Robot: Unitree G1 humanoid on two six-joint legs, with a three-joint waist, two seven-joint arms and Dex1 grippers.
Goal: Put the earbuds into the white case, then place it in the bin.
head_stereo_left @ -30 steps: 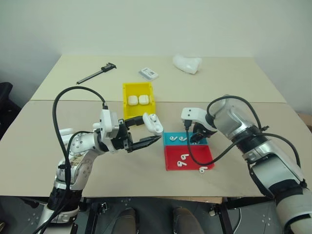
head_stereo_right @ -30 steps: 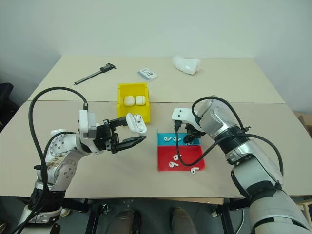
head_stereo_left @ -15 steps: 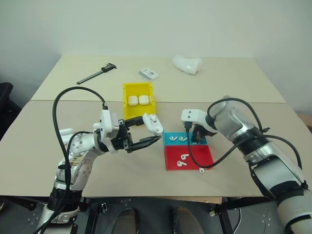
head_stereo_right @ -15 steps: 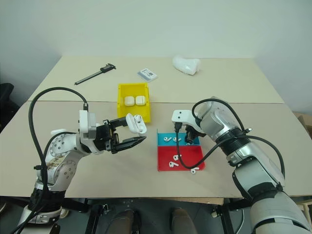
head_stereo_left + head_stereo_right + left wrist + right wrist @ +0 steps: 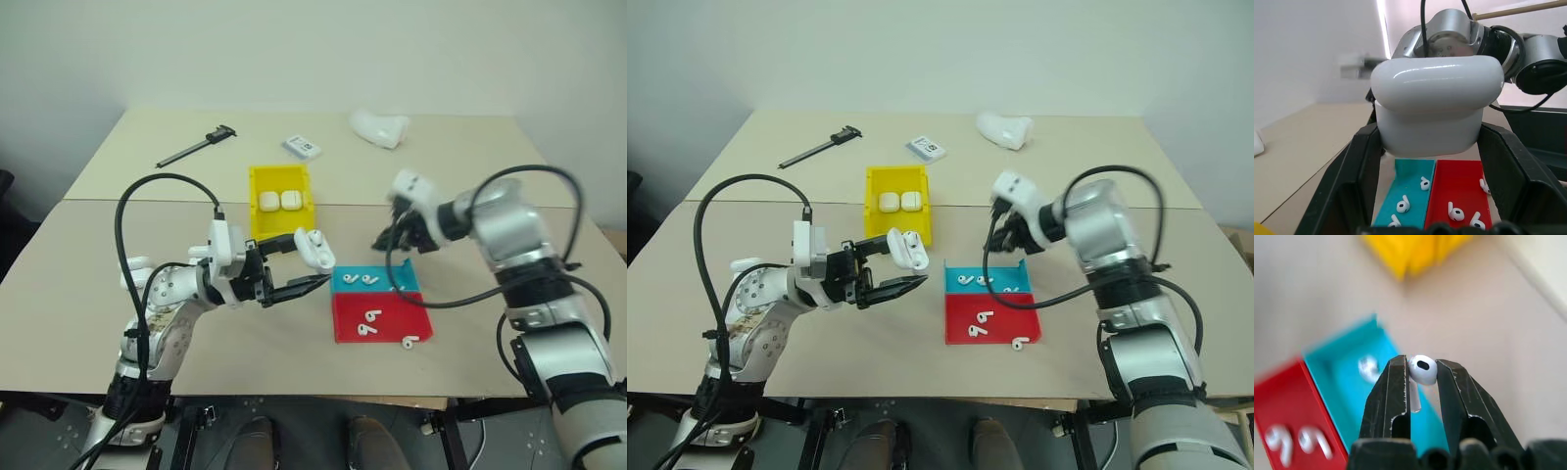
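Bin (image 5: 278, 201) w/ 2 cases; blue tray (image 5: 370, 282) w/ earbuds (image 5: 363, 279).

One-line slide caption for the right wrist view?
Right hand pinches a white earbud above the blue tray and red tray.

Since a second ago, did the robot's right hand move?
Yes. The right gripper, pinching an earbud, has come up off the blue tray and now hangs above the tray's far edge, toward the yellow bin.
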